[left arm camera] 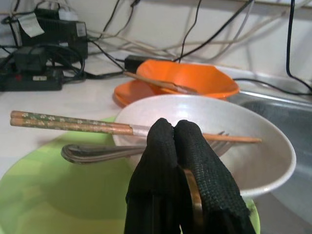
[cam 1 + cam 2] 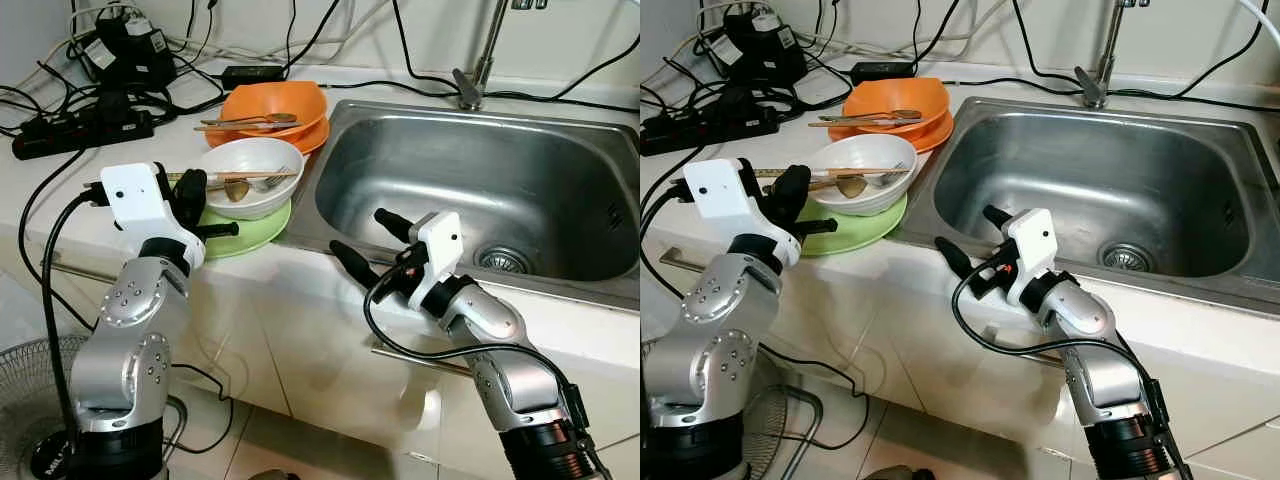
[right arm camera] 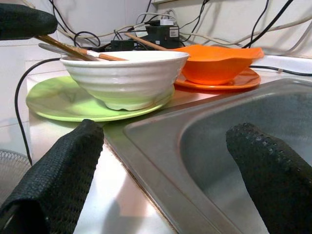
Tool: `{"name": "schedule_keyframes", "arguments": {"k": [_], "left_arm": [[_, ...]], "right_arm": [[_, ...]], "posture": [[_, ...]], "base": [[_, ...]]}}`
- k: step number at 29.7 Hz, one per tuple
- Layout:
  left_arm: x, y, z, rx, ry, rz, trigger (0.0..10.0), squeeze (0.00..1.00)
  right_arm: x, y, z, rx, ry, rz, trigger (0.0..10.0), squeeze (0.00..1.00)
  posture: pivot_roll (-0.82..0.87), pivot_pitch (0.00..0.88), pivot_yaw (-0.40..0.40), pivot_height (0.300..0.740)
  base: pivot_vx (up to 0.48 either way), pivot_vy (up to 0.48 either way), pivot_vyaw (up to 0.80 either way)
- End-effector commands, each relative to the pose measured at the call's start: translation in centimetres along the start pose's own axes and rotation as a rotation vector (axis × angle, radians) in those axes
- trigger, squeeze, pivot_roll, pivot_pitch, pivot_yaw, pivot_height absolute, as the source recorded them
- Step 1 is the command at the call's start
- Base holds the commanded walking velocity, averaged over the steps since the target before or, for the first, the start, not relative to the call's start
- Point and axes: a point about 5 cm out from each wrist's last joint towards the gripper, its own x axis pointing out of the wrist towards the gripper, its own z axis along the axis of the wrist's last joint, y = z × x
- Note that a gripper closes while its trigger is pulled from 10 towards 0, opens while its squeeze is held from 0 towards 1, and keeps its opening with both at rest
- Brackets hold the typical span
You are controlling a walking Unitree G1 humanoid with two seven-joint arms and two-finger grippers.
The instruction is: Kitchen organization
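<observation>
White bowl (image 2: 250,170) on green plate (image 2: 245,235), orange bowl (image 2: 275,105), flower-patterned green chopsticks (image 1: 68,122).

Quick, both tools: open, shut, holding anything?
Left tool: shut, holding a gold spoon, at the white bowl over the green plate.
Right tool: open and empty, at the sink rim.

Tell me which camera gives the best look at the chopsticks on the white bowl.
The left wrist view: the chopsticks lie close, across the white bowl, floral pattern visible, just beyond the left gripper. Both eye views show them small, from above. The right wrist view catches only their ends over the rim.
</observation>
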Motion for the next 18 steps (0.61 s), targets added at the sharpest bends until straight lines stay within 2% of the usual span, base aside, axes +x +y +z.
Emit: {"name": "schedule_keyframes", "arguments": {"k": [1,7,12,15,18], "left_arm": [[-0.1,0.3,-0.1,0.021,0.056,0.010,0.0,0.00],[-0.2,0.7,0.3,0.062,0.107,-0.007,0.0,0.00],[-0.3,1.0,1.5,0.115,0.165,-0.064,0.0,0.00],[-0.2,1.5,1.9,0.177,0.219,-0.114,0.0,0.00],[0.0,2.0,2.5,0.195,0.230,-0.116,0.0,0.00]], "right_arm": [[0.2,0.2,0.4,-0.007,-0.019,0.012,10.0,0.00],[0.3,0.3,0.3,-0.005,-0.020,0.012,10.0,0.00],[0.4,0.3,0.3,-0.005,-0.020,0.012,10.0,0.00],[0.4,0.3,0.3,-0.004,-0.020,0.010,10.0,0.00],[0.5,0.4,0.2,-0.003,-0.021,0.009,10.0,0.00]], "posture": [[-0.02,0.057,0.105,0.740],[-0.01,0.057,0.106,0.740],[0.00,0.058,0.107,0.740],[0.01,0.058,0.109,0.740],[0.01,0.058,0.111,0.740]], "base": [[0.000,0.000,0.00],[0.000,0.000,0.00],[0.000,0.000,0.00],[0.000,0.000,0.00],[0.000,0.000,0.00]]}}
